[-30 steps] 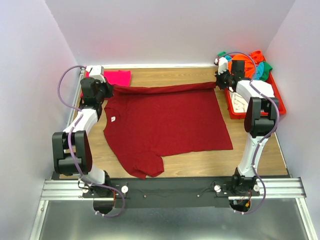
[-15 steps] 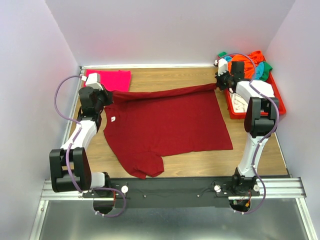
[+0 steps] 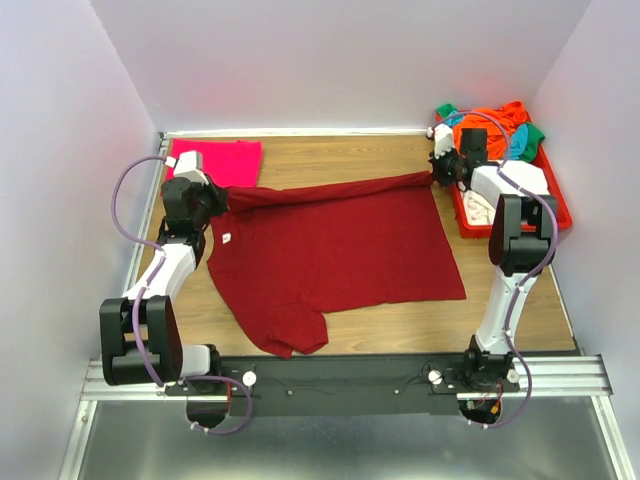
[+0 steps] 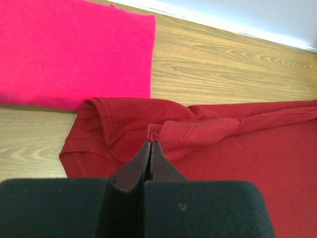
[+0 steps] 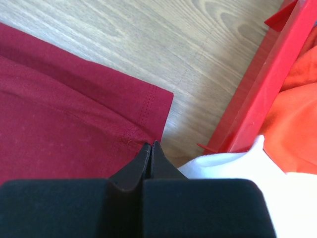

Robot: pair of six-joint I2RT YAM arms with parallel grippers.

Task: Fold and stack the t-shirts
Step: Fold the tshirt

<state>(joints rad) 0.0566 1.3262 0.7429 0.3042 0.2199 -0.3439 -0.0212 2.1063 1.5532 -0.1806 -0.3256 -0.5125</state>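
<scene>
A large maroon t-shirt (image 3: 330, 245) lies spread on the wooden table, its far edge lifted and stretched between my two grippers. My left gripper (image 3: 212, 196) is shut on the shirt's far left corner, at a sleeve hem (image 4: 163, 136). My right gripper (image 3: 440, 172) is shut on the far right hem corner (image 5: 143, 129). A folded magenta-pink t-shirt (image 3: 222, 158) lies flat at the far left; it also shows in the left wrist view (image 4: 69, 52).
A red plastic tray (image 3: 548, 190) at the far right holds a heap of orange, green, teal and cream shirts (image 3: 495, 125); its wall (image 5: 267, 79) is close beside my right gripper. White walls enclose the table on three sides.
My left gripper has drawn the shirt's far left corner toward me and slightly right, off the pink shirt. The lifted far edge now slants. The right gripper has barely moved.
</scene>
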